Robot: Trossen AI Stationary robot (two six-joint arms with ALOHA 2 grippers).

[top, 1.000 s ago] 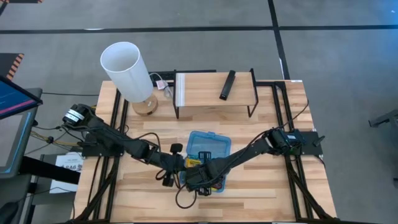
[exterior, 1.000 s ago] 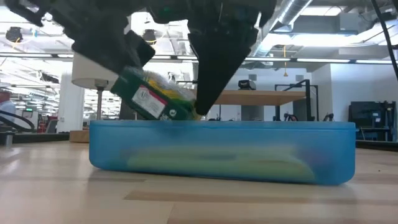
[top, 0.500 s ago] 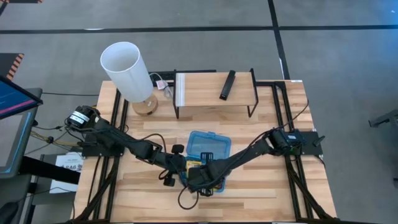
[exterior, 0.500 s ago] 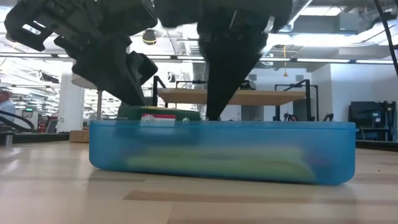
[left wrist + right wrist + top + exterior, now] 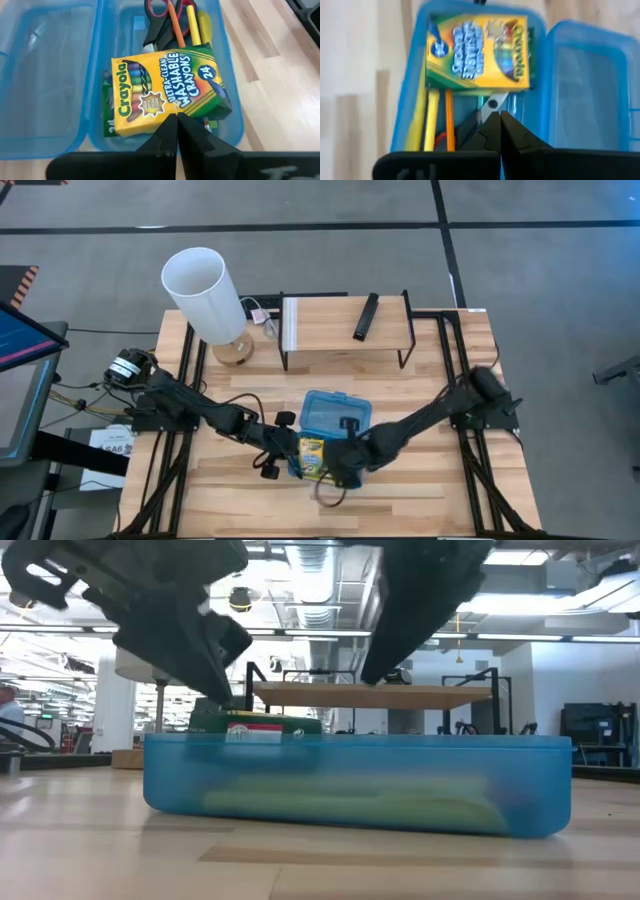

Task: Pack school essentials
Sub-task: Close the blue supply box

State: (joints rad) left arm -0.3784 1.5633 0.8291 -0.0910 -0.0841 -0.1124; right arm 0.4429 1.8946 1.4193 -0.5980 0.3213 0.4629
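A yellow-green crayon box (image 5: 165, 92) lies flat in the tray of an open blue plastic case (image 5: 350, 790), on top of a green pad (image 5: 106, 107). Red-handled scissors (image 5: 490, 107), two yellow sticks (image 5: 430, 120) and an orange pencil (image 5: 449, 122) lie in the same tray beside it. The case's lid (image 5: 335, 412) lies open toward the far side. My left gripper (image 5: 177, 122) is shut, right at the crayon box's edge. My right gripper (image 5: 497, 125) is shut and hangs above the scissors end of the tray, clear of everything. My left gripper's shut fingertips (image 5: 170, 125) stand low over the edge of the crayon box (image 5: 150, 125), coming slanting down from the table's left. I cannot tell whether they touch it. The box lies flat in the tray.
A white-shaded lamp (image 5: 205, 290) stands at the far left. A low wooden shelf (image 5: 330, 325) at the far edge carries a black bar (image 5: 367, 316). Bare wood lies to the right of the case and along the near edge.
The crayon box, tilted above the tray between both grippers a second ago, has come down and now lies flat in the case. My right gripper has risen and drawn back toward the table's right. My left gripper stays low beside the box.
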